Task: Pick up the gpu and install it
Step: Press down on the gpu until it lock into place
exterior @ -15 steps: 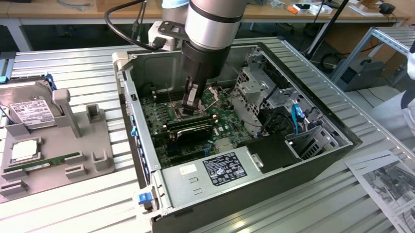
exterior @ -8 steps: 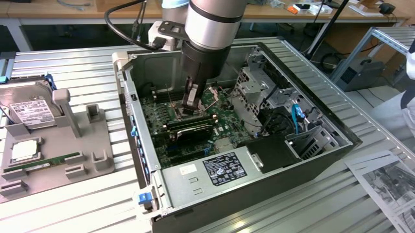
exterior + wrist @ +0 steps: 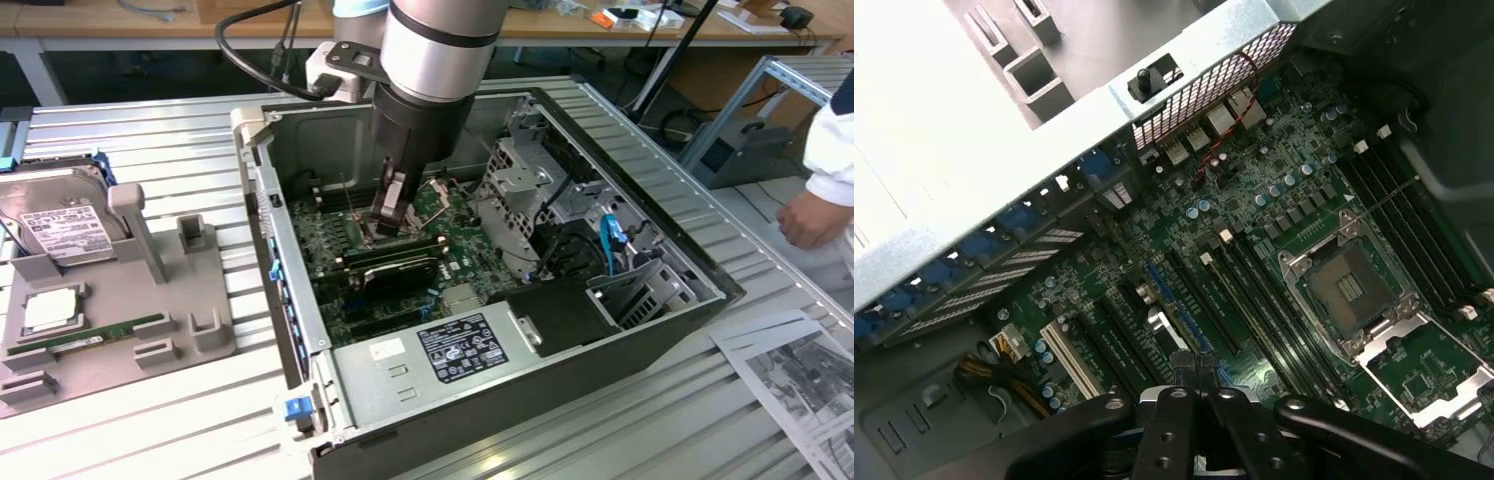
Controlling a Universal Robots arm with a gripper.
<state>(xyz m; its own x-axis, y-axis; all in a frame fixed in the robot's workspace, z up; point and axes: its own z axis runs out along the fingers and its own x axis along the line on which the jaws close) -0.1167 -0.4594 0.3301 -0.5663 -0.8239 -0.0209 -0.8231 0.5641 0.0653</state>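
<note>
**GPU seated low in the open case, arm above it**

The gpu (image 3: 391, 268) lies in the centre of the exterior frame, a long dark card lying across the green motherboard (image 3: 461, 262) inside the open computer case (image 3: 400, 385). The pincer (image 3: 390, 213) hangs just above the card's upper edge, at the end of the grey arm (image 3: 434, 60) that comes down from the top centre. Whether it grips the card or has let go: cannot tell; contact point is hidden by the card and the pincer's own body. In the wrist view the pincer (image 3: 1199, 440) sits at the bottom centre, dark linkage over the expansion slots (image 3: 1184, 290); the empty CPU socket (image 3: 1351, 290) lies at right of centre.

Outward: power supply (image 3: 441, 350) in the lower centre of the exterior frame. Left on the bench (image 3: 147, 420), a grey fixture (image 3: 147, 300) carries a hard drive (image 3: 60, 225) and a green memory stick (image 3: 94, 335). A person's hand (image 3: 811, 218) at the right edge
</note>
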